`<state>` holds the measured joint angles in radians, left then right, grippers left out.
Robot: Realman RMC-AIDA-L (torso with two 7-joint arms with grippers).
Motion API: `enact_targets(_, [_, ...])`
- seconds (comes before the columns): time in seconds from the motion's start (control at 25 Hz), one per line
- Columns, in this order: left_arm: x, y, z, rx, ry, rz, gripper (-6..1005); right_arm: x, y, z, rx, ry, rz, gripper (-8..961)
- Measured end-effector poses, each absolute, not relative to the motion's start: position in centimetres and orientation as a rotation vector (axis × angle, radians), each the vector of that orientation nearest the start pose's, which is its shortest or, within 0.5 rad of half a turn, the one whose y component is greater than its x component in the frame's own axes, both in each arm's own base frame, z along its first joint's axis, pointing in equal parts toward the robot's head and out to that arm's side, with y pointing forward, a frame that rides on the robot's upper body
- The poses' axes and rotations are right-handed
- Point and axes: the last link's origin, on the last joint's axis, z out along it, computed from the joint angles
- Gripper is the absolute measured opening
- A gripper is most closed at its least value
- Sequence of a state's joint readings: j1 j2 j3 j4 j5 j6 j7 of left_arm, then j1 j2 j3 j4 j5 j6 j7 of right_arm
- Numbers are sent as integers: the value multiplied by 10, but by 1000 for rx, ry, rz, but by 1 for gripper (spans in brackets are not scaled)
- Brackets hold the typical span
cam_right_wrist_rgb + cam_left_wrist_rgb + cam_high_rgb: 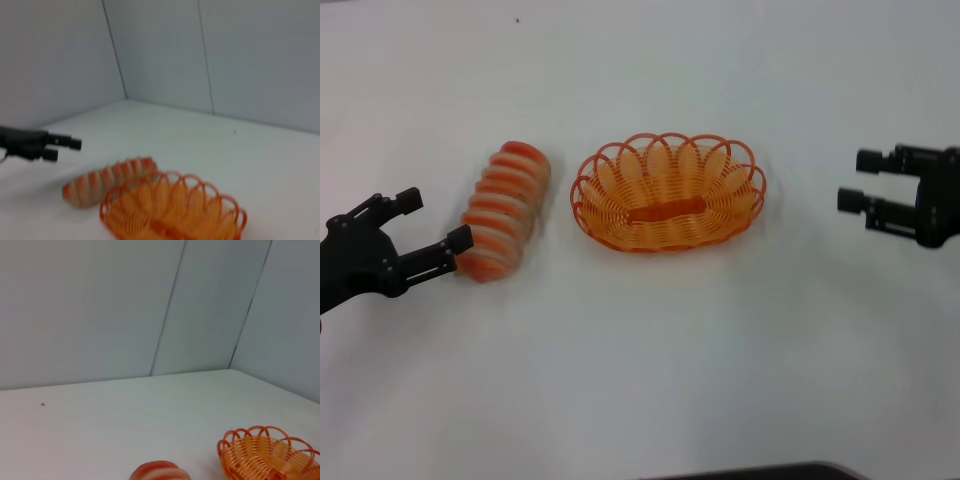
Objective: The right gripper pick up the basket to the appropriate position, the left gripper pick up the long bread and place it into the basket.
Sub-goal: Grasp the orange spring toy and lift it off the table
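One white counter [640, 380] carries everything here, backed by pale grey wall panels [100, 310] that show in both wrist views.

One basket [668, 192] stands on the counter near the middle of the head view. It is an oval of orange wire-like plastic with a looped scalloped rim and a solid orange strip along its bottom. Nothing lies inside it; only the strip shows through its weave. The right wrist view shows the same basket [172, 210] upright on the counter.

One long bread [504, 209] lies on the counter just beside the basket, on the robot's left of it, apart from its rim. It is cream-white with orange-red crosswise ridges, and it lies on its side, outside the basket. In the left wrist view only its end [160, 471] shows at the picture's edge.

Two grippers are in view, both black. The left gripper [432, 223] is at the left edge of the head view with its fingers spread apart; the nearer finger's tip [458, 240] is at the near end of the long bread, though actual contact cannot be told. The right gripper [860, 180] hangs at the right edge, well apart from the basket, its fingers also apart and holding nothing.
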<state>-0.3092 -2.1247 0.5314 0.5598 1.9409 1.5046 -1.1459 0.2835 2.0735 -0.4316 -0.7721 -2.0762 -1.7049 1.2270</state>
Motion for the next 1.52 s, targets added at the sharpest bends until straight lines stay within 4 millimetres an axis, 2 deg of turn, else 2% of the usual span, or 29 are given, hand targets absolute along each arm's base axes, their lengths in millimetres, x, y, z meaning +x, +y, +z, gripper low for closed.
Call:
enact_targets(0.12, [-331, 265, -12, -2433, -765, -755, 935, 349, 245, 43, -2561, 655, 558, 610])
enact_targets(0.28, [-328, 264, -18, -2483, -753, -733, 935, 350, 245, 37, -2628, 652, 483, 611])
enact_targets(0.64, [-327, 266, -16, -2503, -732, -717, 934, 347, 247, 33, -2661, 566, 465, 617])
enact_targets(0.88, [-325, 273, -8, -2485, -792, -716, 934, 343, 251, 32, -2672, 543, 462, 818])
enact_targets(0.96, [-323, 278, -2, -2481, -831, -710, 935, 342, 253, 32, -2669, 545, 467, 922])
enact_targets(1.0, [-321, 282, 3, -2487, -877, -693, 935, 342, 254, 33, -2667, 549, 469, 923])
enact_targets(1.12, [-308, 294, 19, -2520, -1004, -609, 935, 341, 257, 36, -2664, 586, 481, 925])
enact_targets(1.24, [-287, 308, 37, -2569, -1103, -482, 934, 338, 263, 39, -2656, 655, 489, 926])
enact_targets(1.28, [-274, 316, 44, -2585, -1154, -375, 934, 337, 265, 40, -2658, 673, 489, 926])
enact_targets(1.4, [-268, 321, 46, -2581, -1193, -315, 934, 336, 268, 40, -2667, 692, 486, 926])
enact_targets(1.44, [-254, 333, 44, -2564, -1272, -164, 935, 336, 268, 40, -2667, 693, 485, 926])
enact_targets(1.52, [-243, 342, 34, -2539, -1331, -22, 935, 336, 269, 40, -2666, 692, 484, 926])
